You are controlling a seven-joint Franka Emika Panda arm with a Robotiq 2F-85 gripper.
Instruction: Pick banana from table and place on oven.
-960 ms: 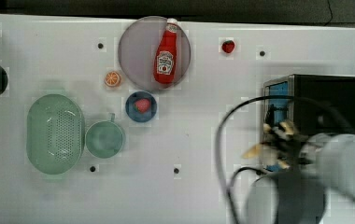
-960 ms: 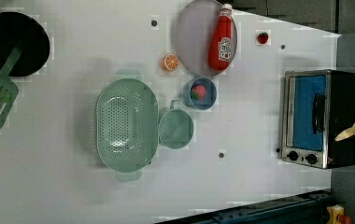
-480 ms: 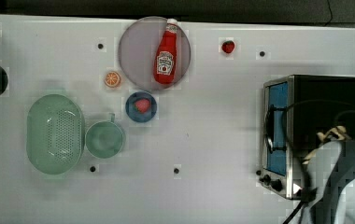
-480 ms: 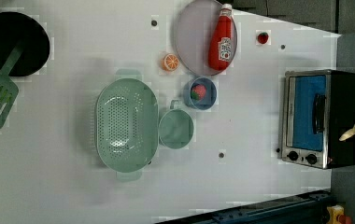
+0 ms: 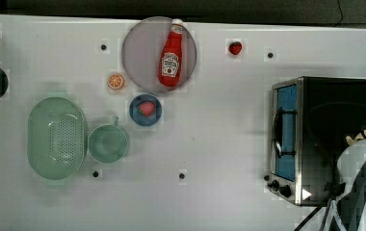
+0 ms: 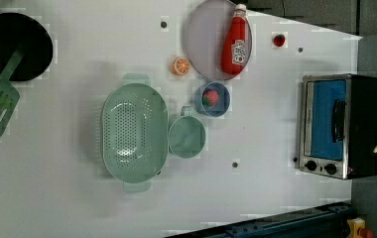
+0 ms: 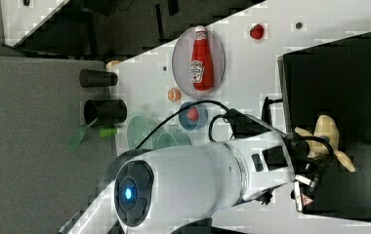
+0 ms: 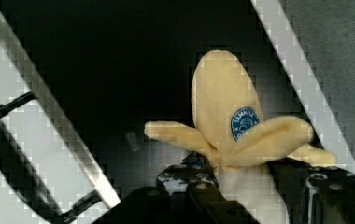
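Gripper: the gripper (image 8: 241, 186) is pinching the banana (image 8: 231, 121) by its lower end, the peel flaps splaying out above the fingers.
Banana: it is hanging in the gripper over the black top of the oven (image 7: 335, 87), the table (image 5: 210, 144) lying well off to the side.
Risk of rolling: the banana is sitting near the oven's far edge, so letting go here is probably inviting a fall behind it.
Risk of snagging: a floppy flap may be catching on a finger as it spreads.

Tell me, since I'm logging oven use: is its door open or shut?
Shut: the oven door lies flush in its silver frame, handle against the blue glass.
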